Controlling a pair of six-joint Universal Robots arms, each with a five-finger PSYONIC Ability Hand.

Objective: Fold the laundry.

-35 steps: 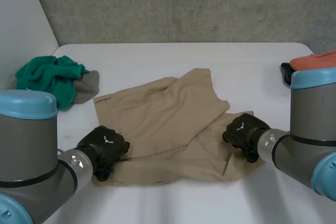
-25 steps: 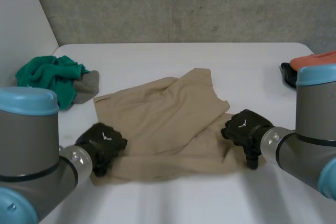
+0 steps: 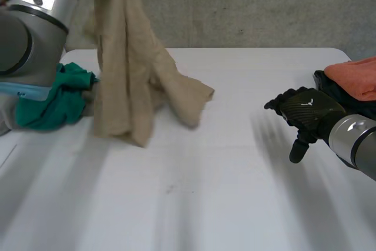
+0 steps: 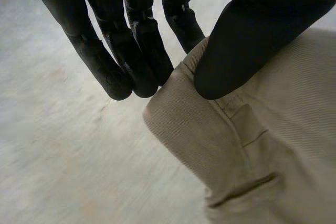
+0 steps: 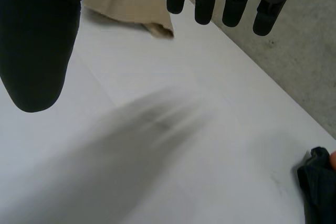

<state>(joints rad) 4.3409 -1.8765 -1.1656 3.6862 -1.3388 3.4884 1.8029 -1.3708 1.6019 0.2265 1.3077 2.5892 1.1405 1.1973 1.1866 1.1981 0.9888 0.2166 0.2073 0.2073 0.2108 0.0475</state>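
Note:
Beige shorts hang in the air over the table's left side, their lower end trailing onto the white table. My left arm is raised high at the left. In the left wrist view my left hand pinches the shorts' waistband edge between thumb and fingers. My right hand hovers over the table's right side with fingers spread and holds nothing. In the right wrist view its thumb is well apart from the fingers, and a corner of the shorts lies beyond the fingertips.
A crumpled green cloth lies at the left edge, partly behind the hanging shorts. An orange cloth rests on a dark garment at the right edge, close to my right hand. A concrete wall stands behind the table.
My left hand has lifted the shorts off the table, up and to the left. My right hand has let go of them, moved right and opened.

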